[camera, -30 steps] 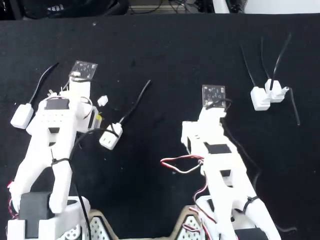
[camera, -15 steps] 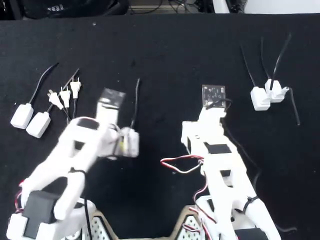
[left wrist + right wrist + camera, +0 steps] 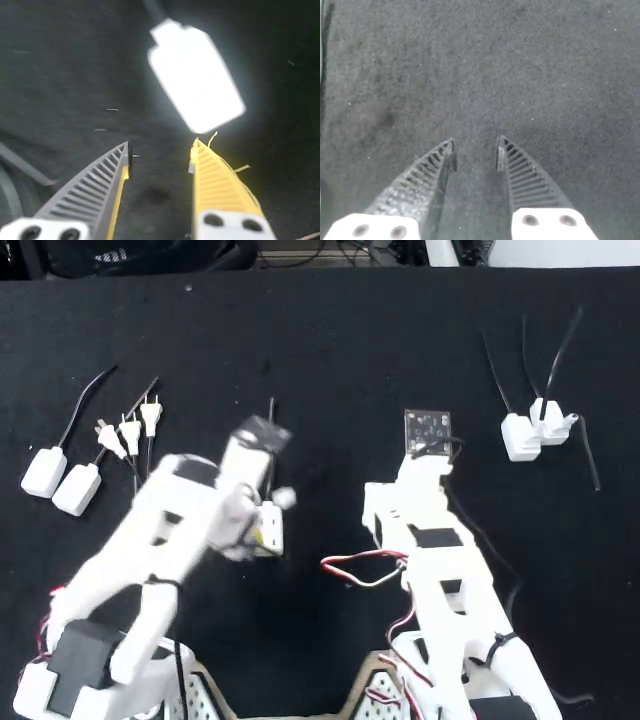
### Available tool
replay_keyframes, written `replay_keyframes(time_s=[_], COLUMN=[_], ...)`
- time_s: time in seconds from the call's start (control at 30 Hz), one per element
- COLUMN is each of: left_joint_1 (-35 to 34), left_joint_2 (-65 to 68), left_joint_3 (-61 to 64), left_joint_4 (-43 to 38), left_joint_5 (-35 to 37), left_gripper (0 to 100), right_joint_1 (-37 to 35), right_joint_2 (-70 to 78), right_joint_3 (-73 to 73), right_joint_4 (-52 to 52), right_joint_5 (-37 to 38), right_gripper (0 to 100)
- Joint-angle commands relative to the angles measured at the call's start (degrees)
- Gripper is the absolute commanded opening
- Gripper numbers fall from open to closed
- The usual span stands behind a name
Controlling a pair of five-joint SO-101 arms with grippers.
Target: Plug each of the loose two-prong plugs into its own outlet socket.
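Plugs came first in my count: three loose two-prong plugs (image 3: 128, 430) lay in a small fan toward the left side of the black table (image 3: 330, 340), their thin dark leads trailing toward the arms. Just beside them, nearer the left edge, I saw two white sockets (image 3: 78, 488) lying side by side, each with a black cord.

A third socket (image 3: 197, 82) lay just ahead of the left gripper (image 3: 160, 145). That gripper's fingers were partly open with nothing between them. The white block sat beyond the tips, nearer the yellow finger, and as far as I could tell it was not touched. From above, that arm leaned over the middle-left of the table, close beside the three plugs.

On the far right I counted two more white pieces (image 3: 520, 437) touching each other, with black cords fanning away from them. I could not tell whether those were sockets with plugs seated.

The right gripper (image 3: 476, 141) hung over bare black cloth, its fingers parted by a small gap and holding nothing.
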Motion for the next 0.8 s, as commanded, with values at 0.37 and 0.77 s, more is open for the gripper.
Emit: replay_keyframes(time_s=[0.37,0.77], left_joint_1=[-0.7,-0.6], left_joint_2=[8.7,-0.6], left_joint_3=[0.7,5.6], left_joint_4=[-27.1,-9.3], left_joint_5=[7.6,7.1], left_gripper=[20,20], right_joint_1=[1.0,1.0], right_joint_2=[-2.1,-2.1], right_joint_3=[-3.5,-3.5], right_joint_4=[-1.2,-1.2], right_joint_5=[-0.5,-0.5], right_gripper=[12.7,12.7])
